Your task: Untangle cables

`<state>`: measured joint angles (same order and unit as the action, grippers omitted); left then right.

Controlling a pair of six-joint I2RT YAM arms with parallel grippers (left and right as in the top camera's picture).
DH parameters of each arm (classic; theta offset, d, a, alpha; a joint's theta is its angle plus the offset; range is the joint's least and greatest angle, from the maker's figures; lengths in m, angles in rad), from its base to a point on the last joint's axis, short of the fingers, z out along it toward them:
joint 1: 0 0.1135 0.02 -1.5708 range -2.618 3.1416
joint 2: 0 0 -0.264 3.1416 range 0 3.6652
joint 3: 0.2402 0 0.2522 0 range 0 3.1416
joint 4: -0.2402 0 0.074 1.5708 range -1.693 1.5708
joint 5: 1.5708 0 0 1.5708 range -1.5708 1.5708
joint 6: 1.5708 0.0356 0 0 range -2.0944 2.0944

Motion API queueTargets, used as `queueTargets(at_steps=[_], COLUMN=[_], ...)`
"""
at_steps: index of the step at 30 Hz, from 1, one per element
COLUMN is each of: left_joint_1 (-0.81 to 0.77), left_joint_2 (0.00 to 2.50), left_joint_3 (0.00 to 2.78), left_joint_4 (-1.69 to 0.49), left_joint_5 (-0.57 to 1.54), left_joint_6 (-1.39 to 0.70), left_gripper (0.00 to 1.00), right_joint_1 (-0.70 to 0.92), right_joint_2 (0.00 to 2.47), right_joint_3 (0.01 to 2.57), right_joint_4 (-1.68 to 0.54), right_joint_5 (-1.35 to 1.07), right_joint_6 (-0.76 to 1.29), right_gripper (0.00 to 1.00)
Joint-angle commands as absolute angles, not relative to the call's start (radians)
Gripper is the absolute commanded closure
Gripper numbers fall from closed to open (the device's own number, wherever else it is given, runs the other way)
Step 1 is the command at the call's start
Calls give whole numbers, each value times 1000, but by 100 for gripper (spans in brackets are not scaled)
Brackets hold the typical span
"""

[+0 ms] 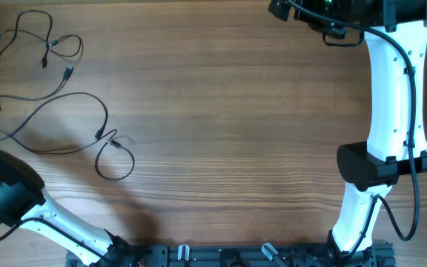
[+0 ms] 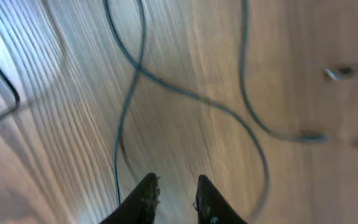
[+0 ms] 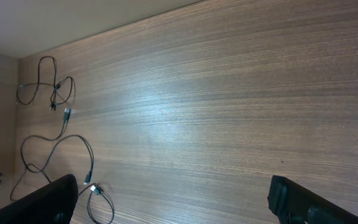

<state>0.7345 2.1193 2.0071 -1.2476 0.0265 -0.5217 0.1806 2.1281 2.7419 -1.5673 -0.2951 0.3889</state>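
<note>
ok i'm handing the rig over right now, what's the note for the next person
Left tool: slightly open, empty, above the cables.
Right tool: wide open, empty, far from them.
Cables: loose loops at the table's left end, with a small bunch in the far corner.
Done: no tight knot shows.
Left: loops cross in places, so separate them and lay each out alone.

No writing, label, brand, number or sign can be read; none is made out on the wooden table (image 1: 236, 111), the cables (image 1: 86, 93) or the arms (image 1: 391, 89).
</note>
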Motion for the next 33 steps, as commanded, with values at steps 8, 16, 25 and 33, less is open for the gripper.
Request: queueTargets(at_steps=[8,16,25,33], left_joint_1=[764,766,770,784], left_joint_2=[2145,2247,2287,1985], left_joint_3=[1653,1653,1653,1665], left_joint_4=[-693,-602,-573,-594], left_joint_5=[-151,-147,-147,-141], left_joint_6=[-554,-558,-557,-592], left_gripper=[54,53,96,96], right_joint_1=[187,187,187,187], right_joint_2=[2140,2140,2140,2140], right_joint_3=[2740,2740,2740,2740], right_joint_4=[-1557,-1563,-1560,-1557], right_joint_5=[-308,-308,-308,-307], right_joint_6=[396,397,422,419], right_gripper=[1,0,0,0])
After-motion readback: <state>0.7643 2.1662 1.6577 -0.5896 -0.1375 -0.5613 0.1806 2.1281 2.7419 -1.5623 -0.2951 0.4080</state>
